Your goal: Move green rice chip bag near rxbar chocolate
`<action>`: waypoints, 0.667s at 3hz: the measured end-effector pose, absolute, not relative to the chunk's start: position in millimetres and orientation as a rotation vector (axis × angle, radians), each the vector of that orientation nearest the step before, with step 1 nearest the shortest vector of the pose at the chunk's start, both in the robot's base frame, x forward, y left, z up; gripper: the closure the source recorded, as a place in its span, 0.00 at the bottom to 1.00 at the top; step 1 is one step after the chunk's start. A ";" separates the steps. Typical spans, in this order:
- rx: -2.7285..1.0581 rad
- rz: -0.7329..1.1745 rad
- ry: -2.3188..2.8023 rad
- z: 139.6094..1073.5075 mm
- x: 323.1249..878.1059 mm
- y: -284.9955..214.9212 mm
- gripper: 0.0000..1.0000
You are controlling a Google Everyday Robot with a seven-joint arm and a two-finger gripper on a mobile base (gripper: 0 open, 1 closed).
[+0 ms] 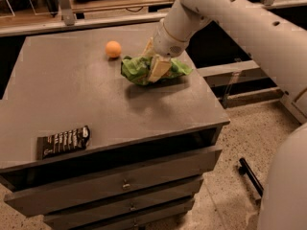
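Observation:
The green rice chip bag (135,69) is at the back right of the dark cabinet top (72,95), crumpled. My gripper (153,59) comes down from the upper right with its cream fingers (159,69) closed on the middle of the bag. The rxbar chocolate (63,141), a dark bar with white lettering, lies flat at the front left corner, far from the bag.
A small orange ball (113,49) sits just left of the bag at the back. The cabinet has drawers (124,183) below its front edge. A wooden shelf (96,4) runs behind it. Speckled floor (230,186) lies to the right.

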State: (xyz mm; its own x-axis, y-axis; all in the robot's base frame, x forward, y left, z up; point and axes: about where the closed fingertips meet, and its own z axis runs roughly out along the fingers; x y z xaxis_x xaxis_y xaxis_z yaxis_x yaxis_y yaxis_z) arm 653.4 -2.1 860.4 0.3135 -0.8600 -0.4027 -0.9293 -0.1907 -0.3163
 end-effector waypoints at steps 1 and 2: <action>-2.012 0.231 1.508 890.2 646.6 -11.5 0.92; -1.962 0.267 1.430 927.4 624.9 -21.5 1.00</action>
